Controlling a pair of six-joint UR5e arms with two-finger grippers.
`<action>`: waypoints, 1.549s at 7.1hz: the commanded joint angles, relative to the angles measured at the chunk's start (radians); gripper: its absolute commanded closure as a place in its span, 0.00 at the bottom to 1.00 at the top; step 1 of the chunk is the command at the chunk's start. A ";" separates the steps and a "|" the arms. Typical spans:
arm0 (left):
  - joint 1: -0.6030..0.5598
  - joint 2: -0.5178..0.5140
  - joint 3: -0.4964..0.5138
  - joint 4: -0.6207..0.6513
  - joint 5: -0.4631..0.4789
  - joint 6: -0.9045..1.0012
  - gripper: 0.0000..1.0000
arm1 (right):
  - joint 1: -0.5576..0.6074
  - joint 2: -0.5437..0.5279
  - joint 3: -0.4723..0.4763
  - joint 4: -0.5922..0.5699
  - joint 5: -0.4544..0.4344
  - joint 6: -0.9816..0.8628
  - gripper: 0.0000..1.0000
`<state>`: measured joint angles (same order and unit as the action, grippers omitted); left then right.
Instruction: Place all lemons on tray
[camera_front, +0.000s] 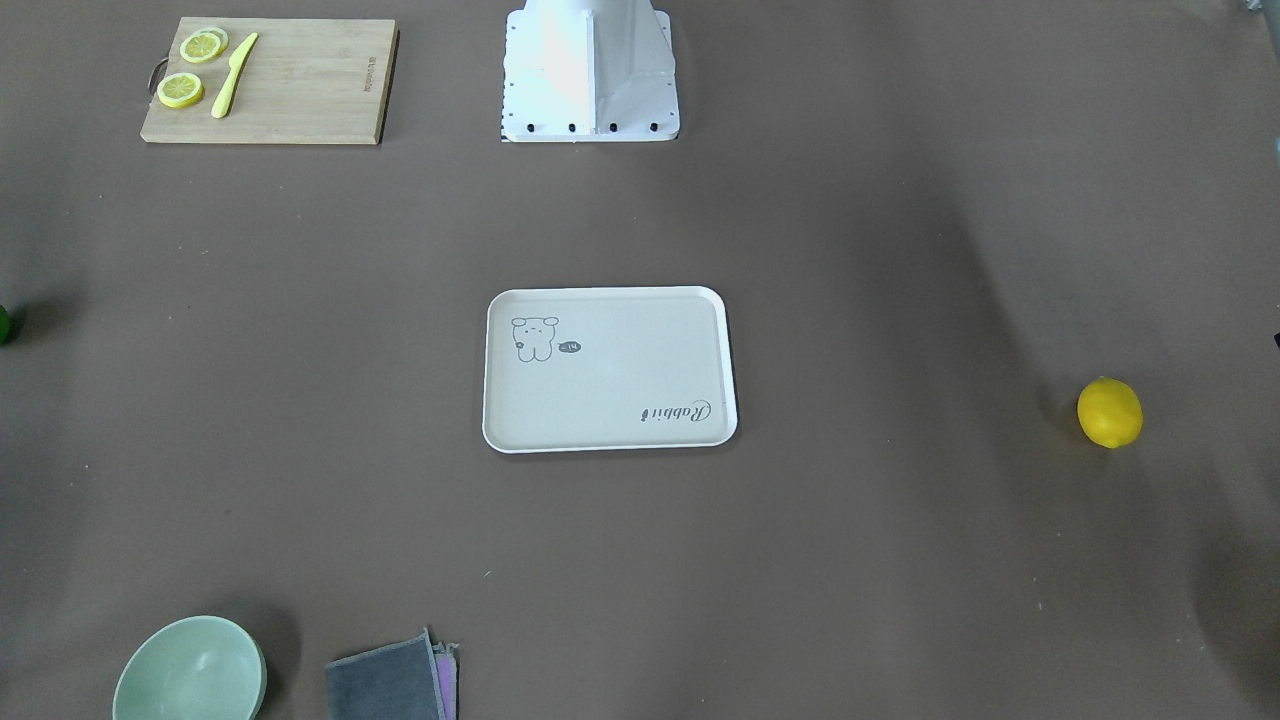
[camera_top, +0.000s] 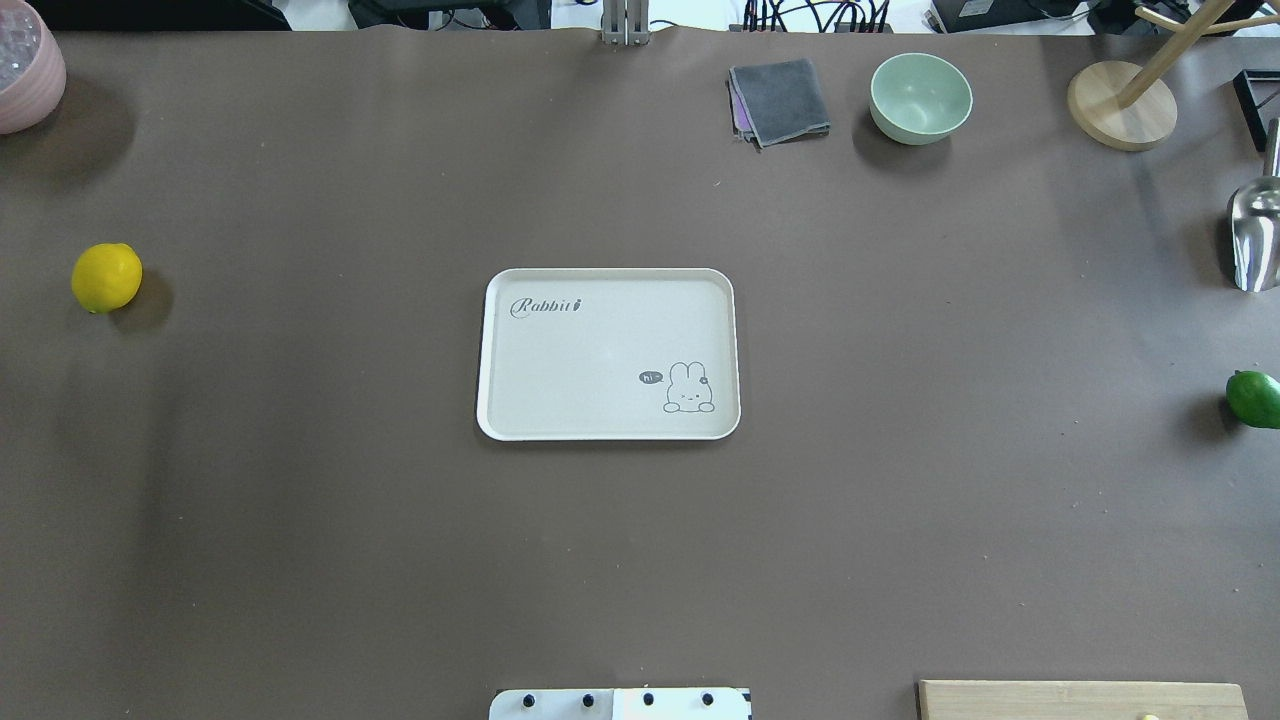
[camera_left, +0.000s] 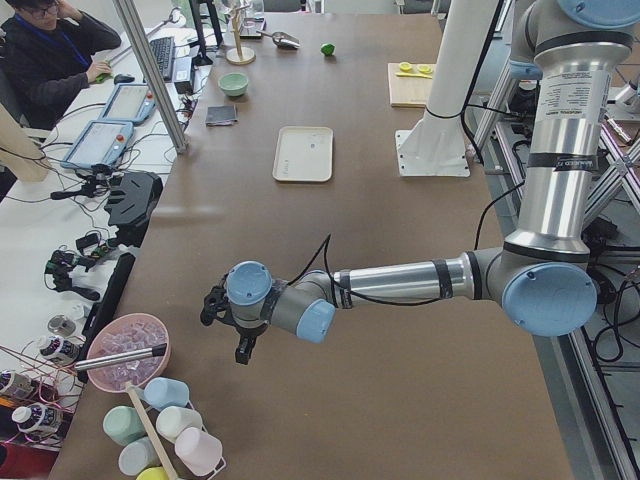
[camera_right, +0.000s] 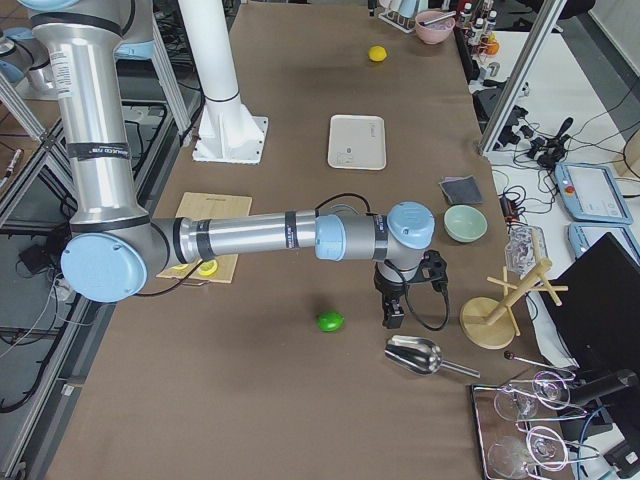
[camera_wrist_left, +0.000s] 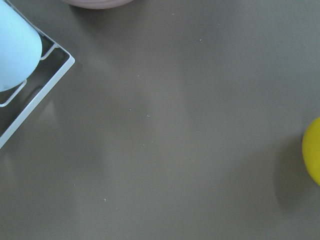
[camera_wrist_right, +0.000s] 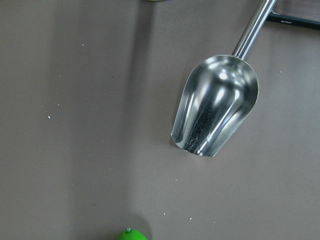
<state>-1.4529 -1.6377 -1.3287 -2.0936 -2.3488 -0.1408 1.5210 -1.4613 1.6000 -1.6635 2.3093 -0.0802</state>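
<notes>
- Two lemons lie on the brown surface (camera_top: 300, 520), both well apart from the tray (camera_top: 580, 370) at its centre.
- Yellow lemon (camera_top: 106, 277): far left.
- Green lemon (camera_top: 1254, 398): right edge, near a metal scoop (camera_top: 1256, 235).
- Left hand (camera_left: 244, 355) hovers over the left end and right hand (camera_right: 393, 320) just beside the green lemon; I cannot tell whether either is open or closed.

The surface (camera_top: 300, 550) is covered in a matt brown sheet, faintly creased. The tray (camera_top: 580, 360) is finished smooth and matt, plastic by its look. At nine o'clock from it the yellow lemon (camera_top: 106, 277) is dull and dimpled; at three o'clock the green lemon (camera_top: 1255, 398) is glossy. The scoop (camera_wrist_right: 216, 111) is polished, mirror-bright metal, the cutting board (camera_front: 300, 90) pale grained wood, the cloth (camera_top: 782, 100) soft grey fabric
</notes>
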 joint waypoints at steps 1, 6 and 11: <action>0.003 0.005 -0.006 0.003 0.006 0.000 0.02 | -0.001 -0.004 0.000 0.001 -0.001 -0.007 0.00; 0.005 0.001 0.028 0.001 0.006 -0.011 0.02 | -0.008 -0.004 0.101 -0.011 -0.079 -0.006 0.00; 0.002 0.006 0.022 -0.011 0.003 -0.011 0.02 | -0.018 -0.030 0.047 0.001 0.073 0.003 0.00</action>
<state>-1.4500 -1.6309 -1.3010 -2.1023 -2.3463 -0.1510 1.5045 -1.4796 1.6376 -1.6644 2.3679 -0.0773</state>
